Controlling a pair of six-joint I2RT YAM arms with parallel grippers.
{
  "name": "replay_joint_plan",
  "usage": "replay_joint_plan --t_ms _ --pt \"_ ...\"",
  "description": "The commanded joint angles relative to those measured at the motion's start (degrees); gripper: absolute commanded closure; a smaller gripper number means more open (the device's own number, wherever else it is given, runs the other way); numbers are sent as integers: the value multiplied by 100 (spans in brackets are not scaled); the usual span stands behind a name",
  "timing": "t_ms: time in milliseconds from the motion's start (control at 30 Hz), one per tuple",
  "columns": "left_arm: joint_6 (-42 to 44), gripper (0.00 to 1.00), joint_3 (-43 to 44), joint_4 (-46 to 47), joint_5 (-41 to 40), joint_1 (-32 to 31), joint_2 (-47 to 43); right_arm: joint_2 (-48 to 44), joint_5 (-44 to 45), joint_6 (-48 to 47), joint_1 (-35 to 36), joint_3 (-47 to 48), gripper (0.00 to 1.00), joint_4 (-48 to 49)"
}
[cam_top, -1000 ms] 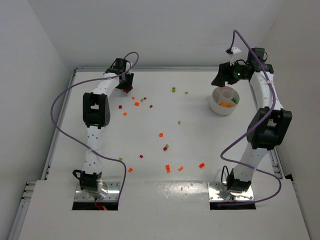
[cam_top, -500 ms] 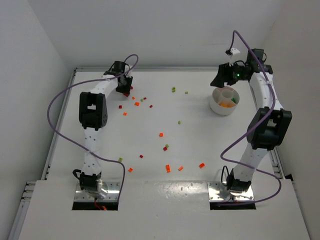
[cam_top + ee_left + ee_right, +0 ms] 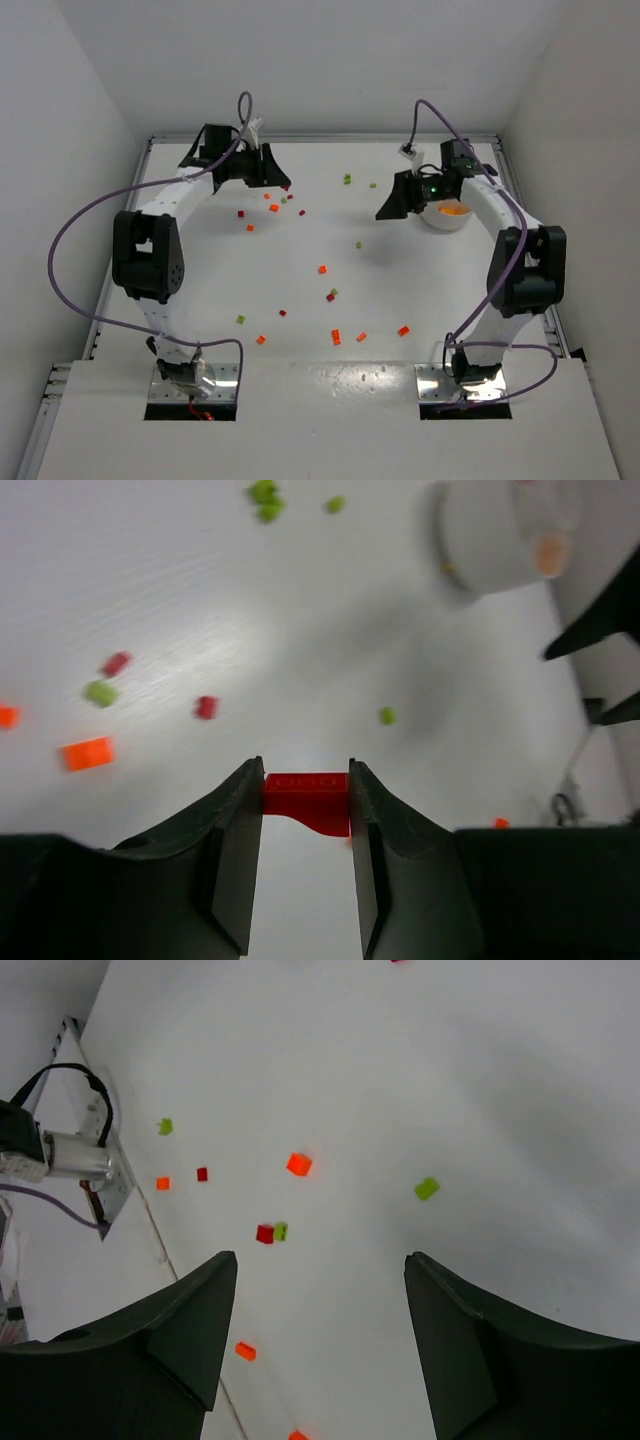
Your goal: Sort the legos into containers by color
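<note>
- far left on the table [image 3: 300, 290], the left gripper [image 3: 306, 778] is pinched tight on one red lego [image 3: 312, 802]. it looks lifted off the table.
- only the very tips hold it, so a quick swing could make it slip out and drop among the loose legos, like the orange one [image 3: 88, 752].
- the white dish [image 3: 482, 560] sits at the far right, well apart, so the carry is long.
- the right gripper [image 3: 320, 1260] hangs wide open with nothing in it, just left of the dish. the two arms could bump there if the left one comes across.
- orange bricks [image 3: 452, 210] lie in one part of the dish. red looks a lot like orange, so the lego could land in the wrong part.
</note>
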Motion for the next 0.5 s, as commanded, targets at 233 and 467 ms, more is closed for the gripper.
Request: replay_joint_plan --t_ms 233,467 --pt "-4348 80 -1697 3794 3165 -458 -311 -1014 -453 279 782 -1072 31 3343" --pt "-5166 80 -1882 4287 3341 -572 -373 -618 -594 217 1361 -1090 27 4135"
